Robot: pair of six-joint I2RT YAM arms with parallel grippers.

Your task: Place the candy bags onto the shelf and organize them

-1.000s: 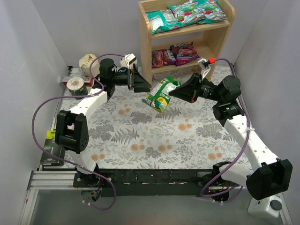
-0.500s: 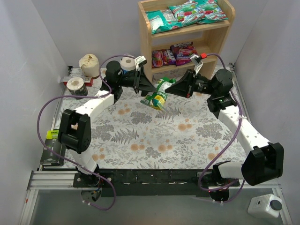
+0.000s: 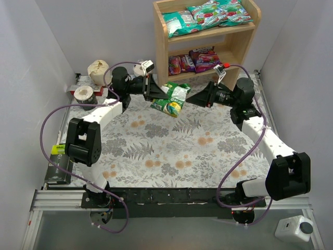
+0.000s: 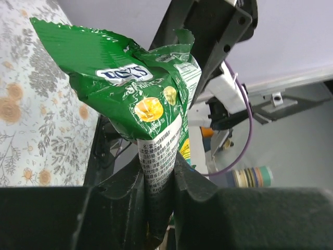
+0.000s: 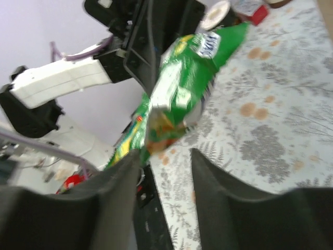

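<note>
A green-and-yellow candy bag [image 3: 170, 99] hangs in the air above the floral mat, in front of the shelf [image 3: 161, 47]. My left gripper [image 3: 157, 92] is shut on the bag's left end. In the left wrist view both jaws pinch the candy bag's [image 4: 135, 88] white printed edge at my left gripper [image 4: 158, 169]. My right gripper [image 3: 191, 98] stands open just right of the bag, not touching it. In the right wrist view the candy bag [image 5: 177, 99] floats beyond my right gripper [image 5: 165, 156]. Teal bags [image 3: 210, 14] lie on the upper tier, purple ones [image 3: 195, 61] on the lower.
Paper rolls [image 3: 97, 70] and a tape roll [image 3: 84, 94] stand at the back left by the wall. The floral mat [image 3: 171, 151] covers the table. Grey walls close in on both sides, and purple cables loop off each arm.
The bag has passed from my right gripper to my left. The left jaws shut on it, the right jaws opened and came off it, and the bag moved slightly left and up.
</note>
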